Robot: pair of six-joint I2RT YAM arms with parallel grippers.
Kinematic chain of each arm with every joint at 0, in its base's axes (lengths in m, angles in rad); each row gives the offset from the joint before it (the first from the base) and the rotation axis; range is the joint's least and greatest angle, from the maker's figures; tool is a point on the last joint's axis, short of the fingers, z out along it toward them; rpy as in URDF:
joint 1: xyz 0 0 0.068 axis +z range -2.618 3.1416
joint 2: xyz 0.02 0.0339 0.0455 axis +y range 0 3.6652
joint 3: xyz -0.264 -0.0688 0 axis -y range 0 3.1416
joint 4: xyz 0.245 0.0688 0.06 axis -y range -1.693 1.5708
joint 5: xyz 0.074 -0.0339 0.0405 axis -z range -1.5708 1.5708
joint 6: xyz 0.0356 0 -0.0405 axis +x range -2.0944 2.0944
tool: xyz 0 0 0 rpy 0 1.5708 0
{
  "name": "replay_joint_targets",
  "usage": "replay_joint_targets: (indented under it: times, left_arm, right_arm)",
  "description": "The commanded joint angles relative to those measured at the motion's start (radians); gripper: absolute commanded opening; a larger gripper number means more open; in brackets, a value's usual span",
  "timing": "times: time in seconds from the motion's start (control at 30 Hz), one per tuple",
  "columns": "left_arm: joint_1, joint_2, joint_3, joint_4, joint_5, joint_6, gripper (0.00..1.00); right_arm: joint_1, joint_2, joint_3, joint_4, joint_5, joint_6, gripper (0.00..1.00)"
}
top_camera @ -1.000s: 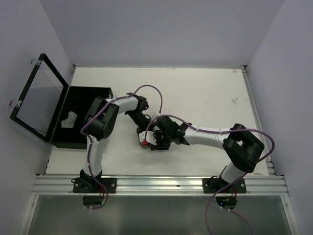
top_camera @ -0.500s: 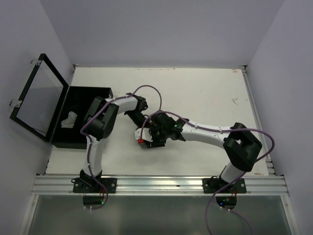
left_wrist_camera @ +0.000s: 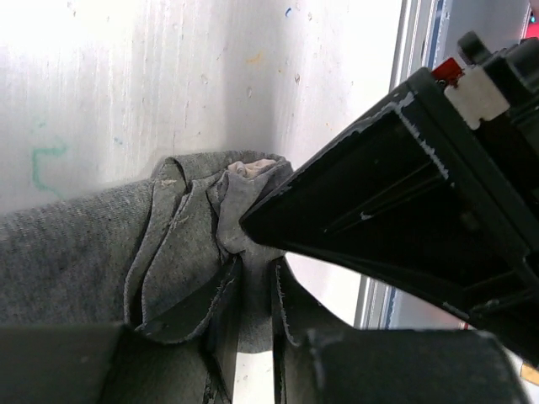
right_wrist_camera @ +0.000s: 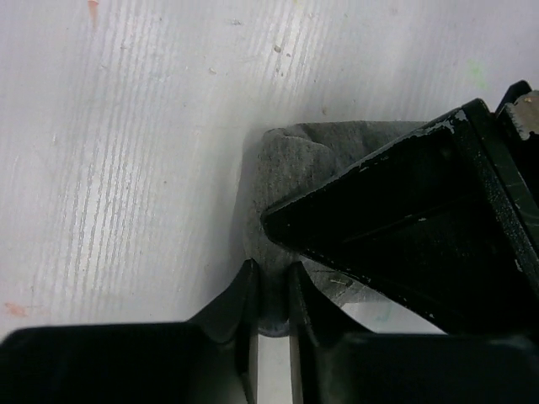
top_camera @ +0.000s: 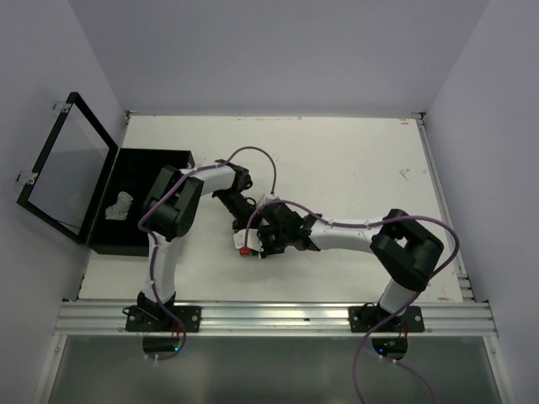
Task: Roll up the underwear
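left gripper (left_wrist_camera: 257, 273) is pinched tight on a fold of grey underwear (left_wrist_camera: 101, 244), which bunches just ahead of its tips and off to their left. right gripper (right_wrist_camera: 271, 273) nips the same cloth's edge, crossing just beyond. white table (right_wrist_camera: 126, 126) lies past both.

The white table (top_camera: 354, 160) carries an open black box (top_camera: 156, 158) at its left edge and bunched grey underwear (left_wrist_camera: 84, 244).

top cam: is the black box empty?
No, a small pale garment lies inside the open black box.
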Motion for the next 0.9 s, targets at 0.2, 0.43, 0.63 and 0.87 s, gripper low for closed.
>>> replay_joint_targets:
  times: [0.2,0.43,0.63,0.87]
  left_arm:
    - [0.048,-0.064,0.002,0.163,-0.294,0.090,0.39]
    - [0.146,-0.281,0.246,-0.013,-0.326,0.127,0.51]
    - [0.315,-0.485,0.410,-0.001,-0.261,0.115,0.74]
    - [0.407,-0.991,0.065,0.668,-0.451,-0.262,1.00]
  right_arm:
    - [0.011,0.080,-0.039,-0.031,-0.081,-0.012,0.00]
    - [0.000,0.100,-0.017,-0.106,-0.141,0.020,0.00]
    - [-0.014,0.172,0.064,-0.174,-0.168,0.088,0.00]
    - [-0.045,0.275,0.179,-0.292,-0.248,0.165,0.00]
